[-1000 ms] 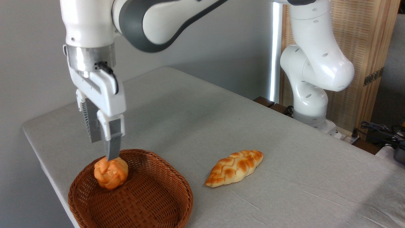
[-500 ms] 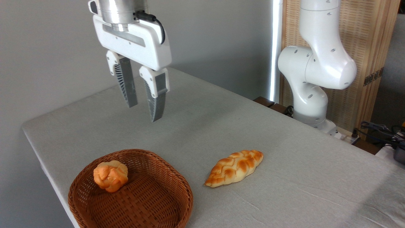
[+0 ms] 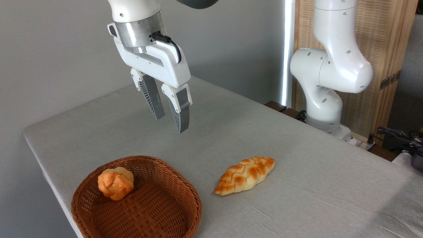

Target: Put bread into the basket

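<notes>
I'm seeing the bread [image 3: 116, 183] lying inside the basket [image 3: 158, 215], at its back left, nothing touching it, so I'm judging the placing as done. The end effector [image 3: 172, 118] is hanging released and empty, well above the worktop [image 3: 297, 158]. Further right, the braided loaf [image 3: 245, 175] is sitting outside the basket; I'm leaving it there

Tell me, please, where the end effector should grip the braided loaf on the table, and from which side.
Probably from above, across the middle of the braided loaf. It lies flat on the table, long and narrow, running diagonally, so its short width suits the open end effector, fingers either side of its long sides.
</notes>
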Motion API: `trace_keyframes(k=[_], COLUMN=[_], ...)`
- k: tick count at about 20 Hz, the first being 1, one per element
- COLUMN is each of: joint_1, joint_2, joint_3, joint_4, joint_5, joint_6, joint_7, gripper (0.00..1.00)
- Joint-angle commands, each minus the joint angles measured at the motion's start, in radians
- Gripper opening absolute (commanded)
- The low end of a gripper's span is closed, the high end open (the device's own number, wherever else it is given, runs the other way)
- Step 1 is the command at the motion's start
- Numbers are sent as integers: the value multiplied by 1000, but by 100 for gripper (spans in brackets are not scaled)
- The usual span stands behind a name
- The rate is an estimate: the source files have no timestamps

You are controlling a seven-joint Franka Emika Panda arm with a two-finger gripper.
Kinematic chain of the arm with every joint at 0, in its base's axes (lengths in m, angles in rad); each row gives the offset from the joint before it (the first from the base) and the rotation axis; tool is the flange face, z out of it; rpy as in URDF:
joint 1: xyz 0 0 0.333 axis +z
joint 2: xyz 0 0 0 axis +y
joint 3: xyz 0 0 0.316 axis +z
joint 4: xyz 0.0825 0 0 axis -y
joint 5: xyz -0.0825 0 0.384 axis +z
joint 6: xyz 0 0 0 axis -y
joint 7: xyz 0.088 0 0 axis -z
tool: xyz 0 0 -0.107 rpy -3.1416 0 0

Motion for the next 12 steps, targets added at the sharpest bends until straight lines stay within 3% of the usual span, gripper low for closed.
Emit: trace_keyframes(k=[1,2,6,10,12], joint_1=[-39,-67,-96,-105,-107], joint_2=[-28,-27,-22,-20,-19], joint_3=[59,92,122,134,133], joint_4=[-16,-10,-1,6,6], joint_5=[11,11,12,14,41], joint_6=[22,22,22,28,85], joint_7=[19,17,16,20,17], gripper=[100,100,100,100,100])
